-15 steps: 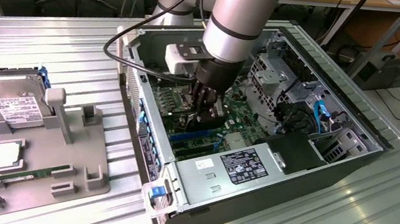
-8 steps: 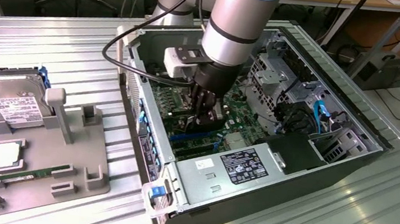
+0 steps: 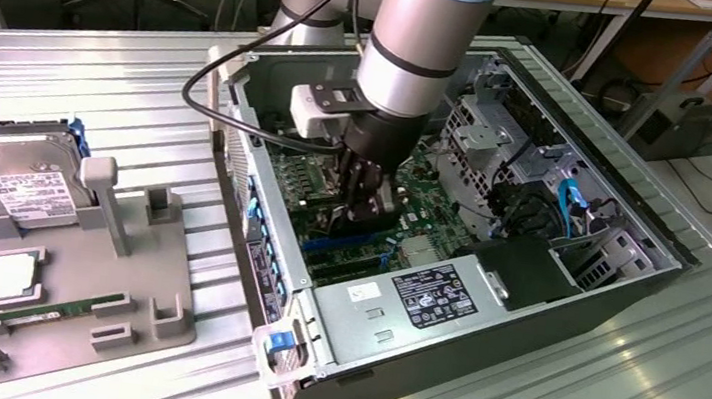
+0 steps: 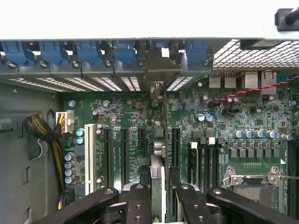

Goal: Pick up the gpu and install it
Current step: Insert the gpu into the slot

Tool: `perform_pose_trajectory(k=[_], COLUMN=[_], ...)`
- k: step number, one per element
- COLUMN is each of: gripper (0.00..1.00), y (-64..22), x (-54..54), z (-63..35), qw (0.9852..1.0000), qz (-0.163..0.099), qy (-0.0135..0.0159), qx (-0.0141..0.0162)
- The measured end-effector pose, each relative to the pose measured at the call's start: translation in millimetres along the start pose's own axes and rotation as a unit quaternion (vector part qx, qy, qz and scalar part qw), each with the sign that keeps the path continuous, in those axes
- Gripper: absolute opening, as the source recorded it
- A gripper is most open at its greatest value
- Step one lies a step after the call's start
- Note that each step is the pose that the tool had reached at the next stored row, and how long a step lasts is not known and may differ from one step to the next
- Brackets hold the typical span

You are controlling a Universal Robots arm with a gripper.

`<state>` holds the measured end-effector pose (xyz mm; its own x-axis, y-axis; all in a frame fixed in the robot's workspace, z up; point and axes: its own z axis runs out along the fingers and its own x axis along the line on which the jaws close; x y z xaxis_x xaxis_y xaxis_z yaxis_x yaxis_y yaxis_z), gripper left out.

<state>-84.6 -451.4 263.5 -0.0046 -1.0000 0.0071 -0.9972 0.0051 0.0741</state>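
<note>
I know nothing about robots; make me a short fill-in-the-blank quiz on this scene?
1. The gripper holds the gpu edge-on above the green ____.
2. The arm reaches down into an open computer ____.
3. On the grey tray outside lies a silver hard ____.

Missing words: motherboard; case; drive.

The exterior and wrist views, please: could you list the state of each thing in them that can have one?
gripper: shut on the gpu, down inside the case
gpu: held edge-on, upright over the motherboard slots
computer case: lying on its side, side panel off
hard drive: resting in the grey fixture
memory stick: lying in its fixture slot
CPU socket: latch open
</note>
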Motion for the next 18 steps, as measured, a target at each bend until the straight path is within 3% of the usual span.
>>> perform_pose_trajectory(k=[10, 14, 15, 18], gripper=[0.26, 0.27, 0.33, 0.33], y=[-0.9, -0.6, -0.5, 0.0], x=[-0.1, -0.2, -0.1, 0.0], z=[11.8, 10.7, 9.4, 0.5], qw=[1.0, 1.0, 1.0, 1.0], qz=[0.0, 0.0, 0.0, 0.0], qy=[-0.0002, -0.0001, 0.0, 0.0], qx=[0.0001, 0.0, 0.0, 0.0])
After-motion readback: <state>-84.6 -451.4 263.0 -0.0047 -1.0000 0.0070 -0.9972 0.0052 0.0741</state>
